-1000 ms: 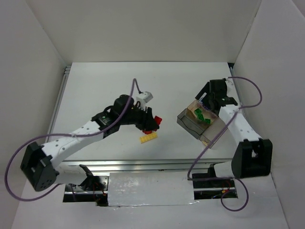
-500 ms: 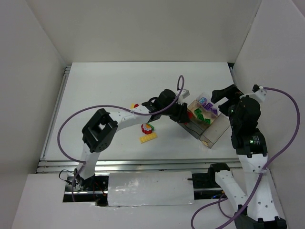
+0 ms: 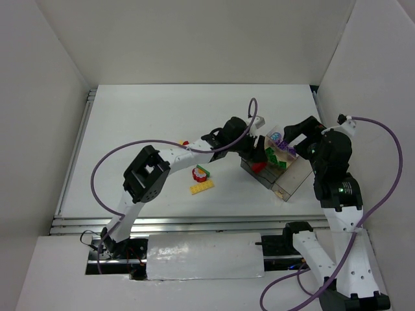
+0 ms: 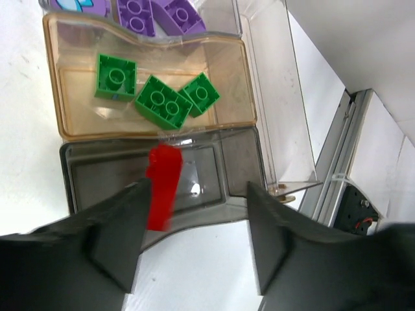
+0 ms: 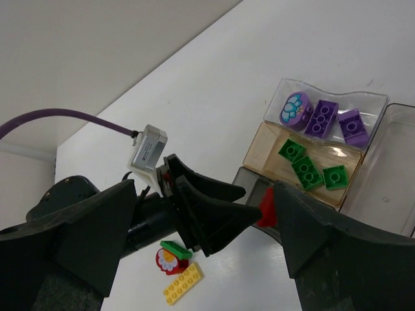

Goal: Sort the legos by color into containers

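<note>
Green plastic bricks [image 4: 159,100] and purple pieces [image 4: 155,11] are boxed in the smoky clear organizer [image 4: 240,162]. A red brick [image 4: 163,184] is seen above it between parted left jaws. Right jaws parted, empty. Yellow studded plate [image 3: 201,187] unsorted.

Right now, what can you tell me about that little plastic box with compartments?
The box is see-through plastic split by dividers, lying flat on the white table. A clear section holds purple pieces, an amber-tinted one three green bricks, and a blurred red brick shows over the smoky grey one. A long side section looks empty.
</note>
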Controlling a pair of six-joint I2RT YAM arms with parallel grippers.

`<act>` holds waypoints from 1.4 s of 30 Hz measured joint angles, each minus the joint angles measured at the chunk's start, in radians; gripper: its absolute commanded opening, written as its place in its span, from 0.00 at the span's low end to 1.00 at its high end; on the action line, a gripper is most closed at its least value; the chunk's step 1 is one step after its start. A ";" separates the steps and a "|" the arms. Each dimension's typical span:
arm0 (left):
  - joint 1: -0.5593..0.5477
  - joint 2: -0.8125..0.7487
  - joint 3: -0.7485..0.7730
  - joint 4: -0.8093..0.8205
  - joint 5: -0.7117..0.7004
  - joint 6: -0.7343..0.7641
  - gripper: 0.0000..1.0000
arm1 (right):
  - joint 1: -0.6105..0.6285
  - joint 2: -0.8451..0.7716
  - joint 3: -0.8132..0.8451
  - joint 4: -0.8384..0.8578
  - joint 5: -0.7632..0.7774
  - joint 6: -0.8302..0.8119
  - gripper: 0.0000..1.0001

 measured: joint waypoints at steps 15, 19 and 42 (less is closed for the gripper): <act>0.064 -0.366 -0.331 -0.109 -0.278 -0.026 0.99 | 0.000 -0.002 -0.026 0.010 -0.100 -0.018 1.00; 0.134 -0.571 -0.395 -0.198 -0.464 -0.075 1.00 | 0.046 0.042 -0.040 0.024 -0.152 -0.028 1.00; 0.084 -0.558 -0.542 -0.575 -0.699 -0.917 0.99 | 0.452 0.315 -0.103 0.094 -0.069 -0.119 1.00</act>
